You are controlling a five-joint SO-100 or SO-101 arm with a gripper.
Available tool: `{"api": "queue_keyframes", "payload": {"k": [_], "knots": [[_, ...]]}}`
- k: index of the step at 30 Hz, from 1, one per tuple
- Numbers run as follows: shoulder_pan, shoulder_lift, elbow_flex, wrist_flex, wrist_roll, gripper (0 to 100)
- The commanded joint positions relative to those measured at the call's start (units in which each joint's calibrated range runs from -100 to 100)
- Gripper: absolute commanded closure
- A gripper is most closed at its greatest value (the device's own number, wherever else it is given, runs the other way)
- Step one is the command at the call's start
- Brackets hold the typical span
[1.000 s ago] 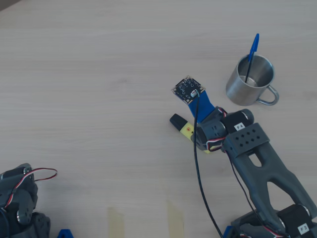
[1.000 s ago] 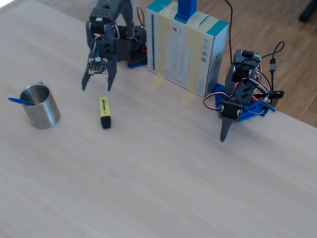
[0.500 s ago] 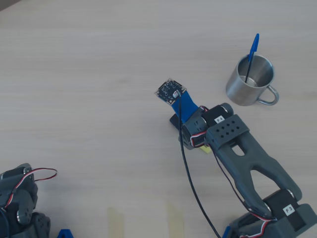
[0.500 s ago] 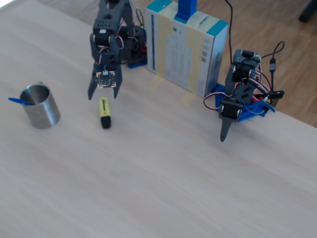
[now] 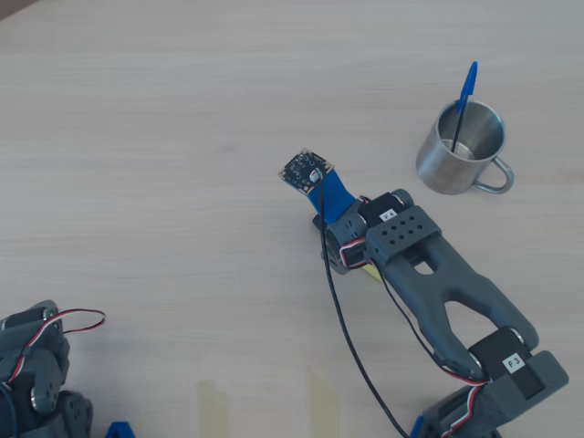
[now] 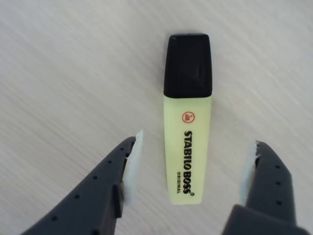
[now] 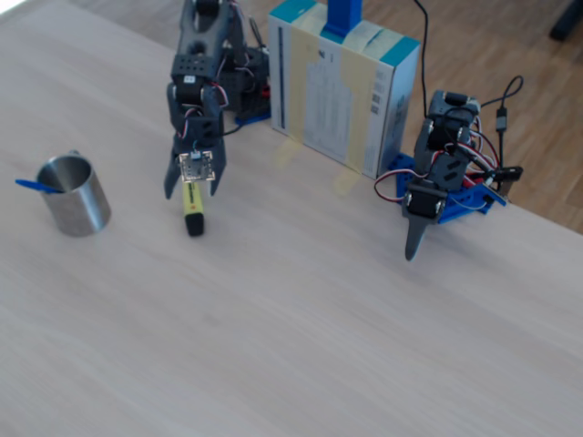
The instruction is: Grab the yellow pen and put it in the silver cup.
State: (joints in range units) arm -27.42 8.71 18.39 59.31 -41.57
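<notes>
The yellow highlighter (image 6: 188, 117) lies flat on the counter (image 5: 137, 137), directly below the tool (image 6: 190, 169). In the wrist view its long axis runs straight away from the tool, black cap at the far end, and the rear half of the barrel sits between the two fingers. The tool is spread: the left finger pad (image 6: 133, 164) is just beside the barrel and the right pad stands clearly apart from it, so neither touches. The barrel runs across the closing direction, which judges as a correct alignment for a pinch.

In the overhead view the arm hides nearly all of the highlighter. The steel mug (image 5: 461, 146) stands well apart from the highlighter, up and to the right.

Count:
- yellow highlighter: one
- steel mug: one
- blue ballpoint pen (image 5: 464, 102), standing inside the mug: one
- working arm: one
- second arm (image 7: 437, 182), parked beside the cardboard box (image 7: 342, 86): one
</notes>
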Motion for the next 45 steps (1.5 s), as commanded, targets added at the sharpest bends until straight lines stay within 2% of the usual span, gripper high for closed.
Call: {"api": "queue_keyframes", "payload": {"k": [1,20,43,45], "knots": [[0.4,0.1,-1.9,-0.6,-0.3,68],[2.4,8.5,-1.7,-0.5,-0.1,68],[2.4,8.0,-1.7,-0.5,0.1,68],[2.5,8.0,-1.7,-0.5,0.0,71]]}}
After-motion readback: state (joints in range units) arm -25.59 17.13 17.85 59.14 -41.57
